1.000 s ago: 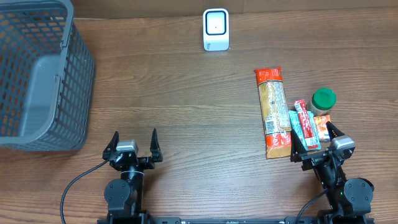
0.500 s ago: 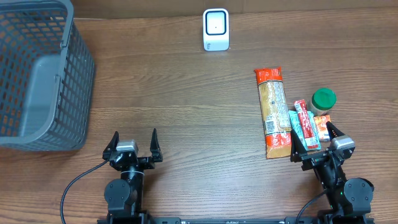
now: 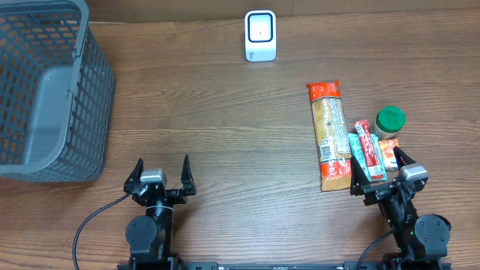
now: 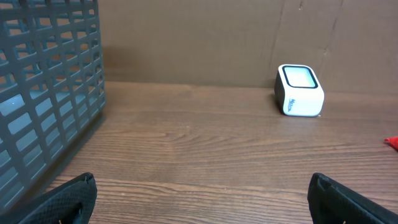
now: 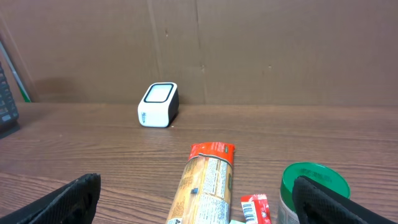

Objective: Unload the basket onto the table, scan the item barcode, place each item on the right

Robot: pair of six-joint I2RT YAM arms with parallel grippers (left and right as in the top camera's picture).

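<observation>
Orange-capped at both ends, the pasta packet is lying on the right side of the wooden surface. Its long axis is running near to far, one orange end pointing at the far edge and the other back toward me. I am hovering my right gripper by the packet's near right corner, jaws spread wide with nothing between them. My left gripper is sitting just as wide and empty, well apart on the left. A red and teal sachet is lying close along the packet's right side, and a green-lidded jar is standing just right of that. The white scanner is facing me from the far edge, with a grey basket at far left. I am judging the packet light and stiff along its length, brittle inside, its film slippery. A hold across the narrow middle looks safest. Its barcode is too small to make out.
</observation>
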